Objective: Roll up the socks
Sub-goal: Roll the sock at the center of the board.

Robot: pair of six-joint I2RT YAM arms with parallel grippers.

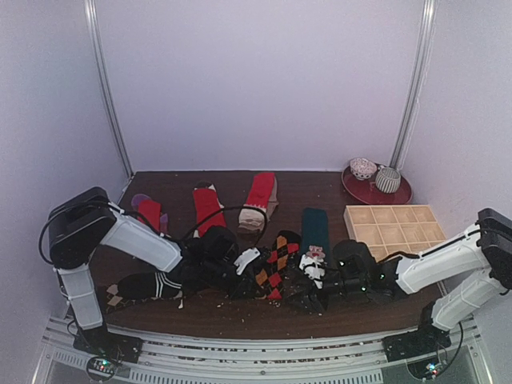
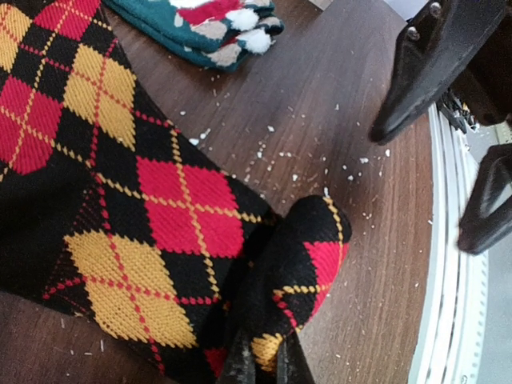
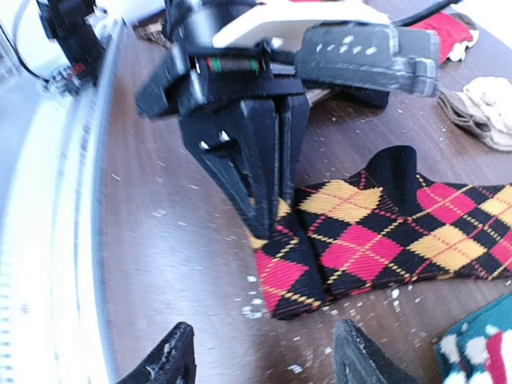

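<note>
1. Note the left gripper (image 2: 266, 364) pressed together on the turned-over end of the argyle sock (image 2: 176, 208), pinching the cloth right at its tips.
2. Note the right gripper (image 3: 268, 360) spread wide and holding nothing, just across from that pinch and low over the table (image 2: 360, 240).
3. Judging by the single short fold: only the start of the roll, with most of the sock lying flat beyond the left tips.
4. Roll away from the pinch along the sock's length, staying low and drawing the fold snug so that no slack bulges out.
5. Press the right gripper onto the flat part just ahead of the fold, to stop the cloth sliding on the smooth table.
6. Steer clear of the teal sock (image 2: 200, 32) lying just past the argyle one, to avoid dragging it along.
</note>
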